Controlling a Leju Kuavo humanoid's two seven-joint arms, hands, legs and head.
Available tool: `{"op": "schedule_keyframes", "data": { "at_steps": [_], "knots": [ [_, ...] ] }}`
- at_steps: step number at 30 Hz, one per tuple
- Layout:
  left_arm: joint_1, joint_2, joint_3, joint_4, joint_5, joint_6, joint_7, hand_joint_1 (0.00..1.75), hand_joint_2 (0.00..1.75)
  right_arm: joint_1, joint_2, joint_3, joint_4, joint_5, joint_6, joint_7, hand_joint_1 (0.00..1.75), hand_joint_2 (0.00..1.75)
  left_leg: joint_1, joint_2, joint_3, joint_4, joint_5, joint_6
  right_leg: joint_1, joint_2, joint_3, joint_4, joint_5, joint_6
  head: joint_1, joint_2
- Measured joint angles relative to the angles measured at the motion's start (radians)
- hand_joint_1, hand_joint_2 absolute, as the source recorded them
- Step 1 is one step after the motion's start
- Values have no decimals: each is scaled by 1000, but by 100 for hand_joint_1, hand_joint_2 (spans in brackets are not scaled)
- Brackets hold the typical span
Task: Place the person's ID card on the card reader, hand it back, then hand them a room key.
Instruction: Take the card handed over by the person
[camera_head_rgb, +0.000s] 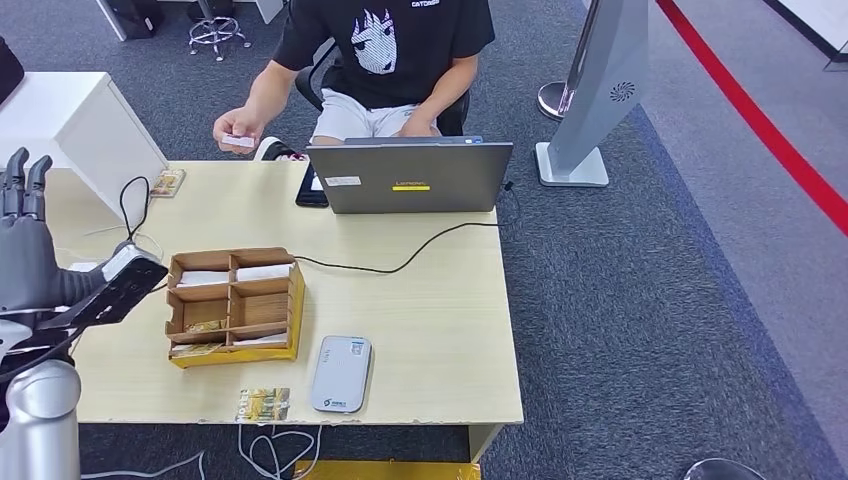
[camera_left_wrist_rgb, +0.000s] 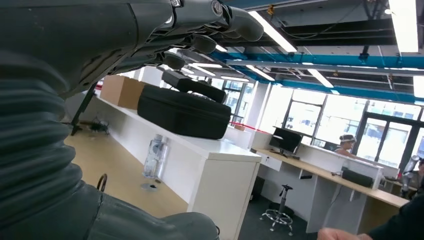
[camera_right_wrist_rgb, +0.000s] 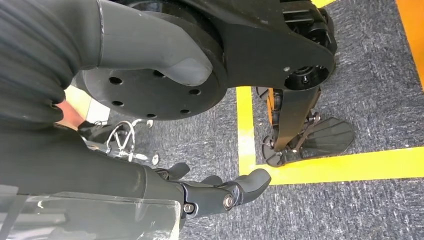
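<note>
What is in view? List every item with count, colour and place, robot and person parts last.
Light wooden table: one, centre.
Grey open laptop: one, far table edge, before the person.
Black cable: one, from the laptop toward the box.
Brown cardboard compartment box: one, left of table centre, cards inside.
White-grey flat card reader: one, near edge, right of the box.
Patterned card: one, near edge, left of the reader.
Second patterned card: one, far left corner.
Small white card: one, in the person's hand.
Black case: one, on a white counter.
Person, black T-shirt: one, seated behind the laptop.
Left hand: grey, raised, fingers apart.
Right hand: dark, hanging over the floor.
</note>
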Motion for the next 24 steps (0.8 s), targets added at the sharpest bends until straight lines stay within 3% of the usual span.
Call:
{"op": "schedule_keyframes", "data": {
  "at_steps": [19, 20, 23, 24],
  "knots": [
    [-261, 230, -374, 337, -313, 71, 232, 0, 175, -3, 0, 50, 6, 54, 12, 4, 0, 175, 0, 0, 0, 0, 0, 0, 0, 1, 0, 1, 0, 0, 0, 0],
    [-275, 244, -395, 356, -330, 75, 245, 33, 175, -3, 0, 53, 6, 57, 13, 4, 0, 175, 0, 0, 0, 0, 0, 0, 0, 1, 0, 1, 0, 0, 0, 0],
    [-314, 286, -451, 407, -382, 89, 283, 164, 175, -3, 0, 63, 7, 65, 14, 4, 0, 175, 0, 0, 0, 0, 0, 0, 0, 1, 0, 1, 0, 0, 0, 0],
    [-326, 299, -467, 424, -400, 93, 296, 175, 175, -3, 0, 65, 8, 68, 14, 4, 0, 175, 0, 0, 0, 0, 0, 0, 0, 1, 0, 1, 0, 0, 0, 0]
  ]
}}
